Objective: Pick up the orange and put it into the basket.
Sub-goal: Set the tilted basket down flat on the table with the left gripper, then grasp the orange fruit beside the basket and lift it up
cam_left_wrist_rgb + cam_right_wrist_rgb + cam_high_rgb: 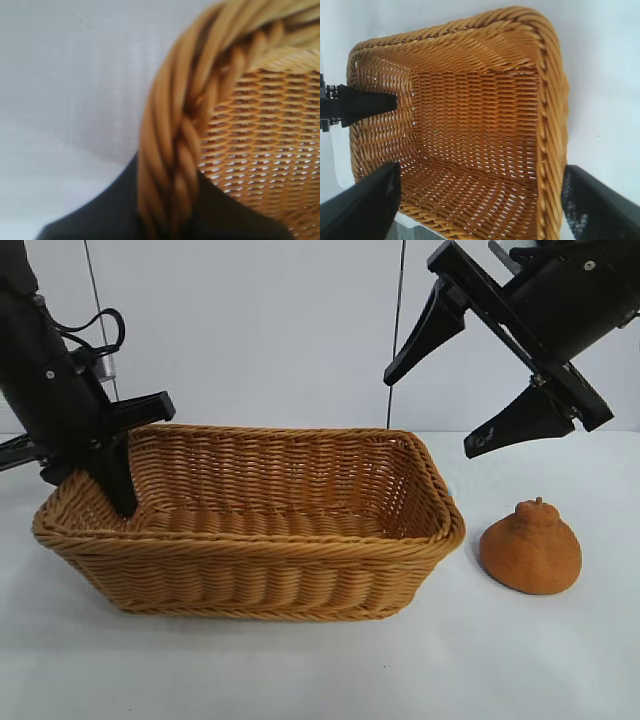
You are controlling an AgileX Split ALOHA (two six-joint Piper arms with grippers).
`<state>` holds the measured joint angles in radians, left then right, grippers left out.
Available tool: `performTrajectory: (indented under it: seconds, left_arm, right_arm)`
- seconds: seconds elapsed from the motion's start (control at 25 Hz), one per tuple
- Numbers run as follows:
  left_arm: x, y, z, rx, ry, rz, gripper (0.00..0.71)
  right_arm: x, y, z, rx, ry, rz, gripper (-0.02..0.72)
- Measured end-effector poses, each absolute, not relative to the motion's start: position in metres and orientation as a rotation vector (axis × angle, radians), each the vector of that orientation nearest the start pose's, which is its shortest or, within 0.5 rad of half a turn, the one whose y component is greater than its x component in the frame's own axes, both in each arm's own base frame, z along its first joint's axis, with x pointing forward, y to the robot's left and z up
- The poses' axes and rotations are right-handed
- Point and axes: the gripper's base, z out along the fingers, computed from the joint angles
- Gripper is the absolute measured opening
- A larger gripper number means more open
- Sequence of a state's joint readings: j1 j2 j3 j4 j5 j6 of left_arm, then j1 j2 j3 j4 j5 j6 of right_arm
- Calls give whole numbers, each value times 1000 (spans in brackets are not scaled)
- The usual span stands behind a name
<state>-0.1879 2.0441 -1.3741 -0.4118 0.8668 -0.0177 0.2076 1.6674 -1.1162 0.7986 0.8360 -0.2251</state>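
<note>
The orange (530, 548) sits on the table (320, 670) below the wide-spread right claw (455, 375) – nearer than the left claw (118, 475), seemingly pinching the basket (250, 585) rim.

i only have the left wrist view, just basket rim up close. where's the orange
Observer: The orange sits on the table, outside the basket, off its end farthest from the left gripper.
Operator: is my left gripper holding the basket
Observer: It is clamped on the rim at the basket's left end, one finger inside.
Operator: and the right one
Observer: The right gripper hangs open above the basket's right end, holding nothing.
</note>
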Motion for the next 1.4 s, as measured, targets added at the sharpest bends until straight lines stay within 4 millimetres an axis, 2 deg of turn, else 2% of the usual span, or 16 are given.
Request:
performTrajectory:
  seconds: [0.24,0.4,0.44,0.52,0.56,0.68,0.76,0.88,1.08,1.24,1.4]
  left_arm:
    - [395,-104,128,-157,2988,-490,85]
    - [395,-104,126,-160,2988,-488,90]
    - [395,-104,126,-160,2989,-489,114]
    - [394,-104,126,-164,2996,-494,215]
    - [394,-104,126,-163,3005,-497,310]
    - [391,-104,126,-158,3034,-502,529]
    - [390,-105,128,-153,3045,-507,594]
    - [389,-105,140,-140,3026,-516,627]
    - [386,-97,184,-93,2952,-508,637]
    - [387,-69,214,-70,2928,-401,638]
    - [387,-32,227,-85,2949,-202,638]
  right_arm:
    - [316,116,238,52,2734,932,598]
    - [316,116,238,51,2736,934,598]
    - [315,116,238,50,2737,935,598]
    - [315,116,238,50,2737,935,598]
    - [315,116,238,50,2737,935,598]
    - [315,116,238,49,2738,935,598]
    - [315,116,238,49,2738,935,598]
    - [315,116,238,51,2738,936,598]
    - [316,116,238,55,2737,935,598]
    - [316,116,238,55,2737,935,598]
    - [316,116,238,56,2737,935,598]
